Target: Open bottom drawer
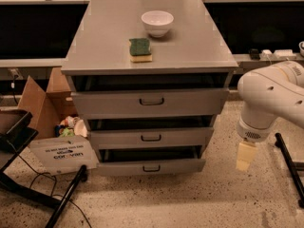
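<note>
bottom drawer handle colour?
The handle is dark, nearly black, on the grey bottom drawer; camera view. The gripper hangs right of the cabinet, apart from it.

Lab: benches [33,62], speckled floor [190,203], end effector [244,156] beside cabinet [194,42]

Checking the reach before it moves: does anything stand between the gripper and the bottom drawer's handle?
Nothing visible does. The gripper hangs right of the slim grey bottom drawer, with only speckled floor between it and the small dark loop handle.
</note>
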{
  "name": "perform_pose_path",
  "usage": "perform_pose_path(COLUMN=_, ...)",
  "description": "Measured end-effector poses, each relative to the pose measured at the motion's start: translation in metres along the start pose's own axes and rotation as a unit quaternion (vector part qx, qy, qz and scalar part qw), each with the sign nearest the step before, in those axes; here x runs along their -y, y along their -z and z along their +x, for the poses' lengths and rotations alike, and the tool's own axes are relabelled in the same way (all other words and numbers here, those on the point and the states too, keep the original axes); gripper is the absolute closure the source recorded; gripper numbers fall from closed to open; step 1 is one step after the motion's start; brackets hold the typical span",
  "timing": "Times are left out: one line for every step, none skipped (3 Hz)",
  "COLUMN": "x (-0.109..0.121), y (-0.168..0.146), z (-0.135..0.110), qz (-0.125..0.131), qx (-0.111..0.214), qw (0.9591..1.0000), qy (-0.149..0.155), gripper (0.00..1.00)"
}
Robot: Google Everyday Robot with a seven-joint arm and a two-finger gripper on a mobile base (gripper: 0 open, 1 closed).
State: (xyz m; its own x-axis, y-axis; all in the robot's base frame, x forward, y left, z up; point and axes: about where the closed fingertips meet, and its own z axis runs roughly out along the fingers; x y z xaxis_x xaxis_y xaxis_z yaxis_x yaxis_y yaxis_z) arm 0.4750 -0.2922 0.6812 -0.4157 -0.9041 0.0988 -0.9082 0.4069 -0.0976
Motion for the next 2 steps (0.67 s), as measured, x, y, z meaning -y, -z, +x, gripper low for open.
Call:
perform_pose_path(x=0.002, y=-0.042, z=-0.023, qz=-0.010, qx=0.029, qw=0.9995, qy=0.009, gripper=0.00)
perform_pose_path(x=0.012, y=-0.123, z=-0.063, qz=-0.020, qx=0.067, qw=0.9971, qy=0.029, gripper=0.00)
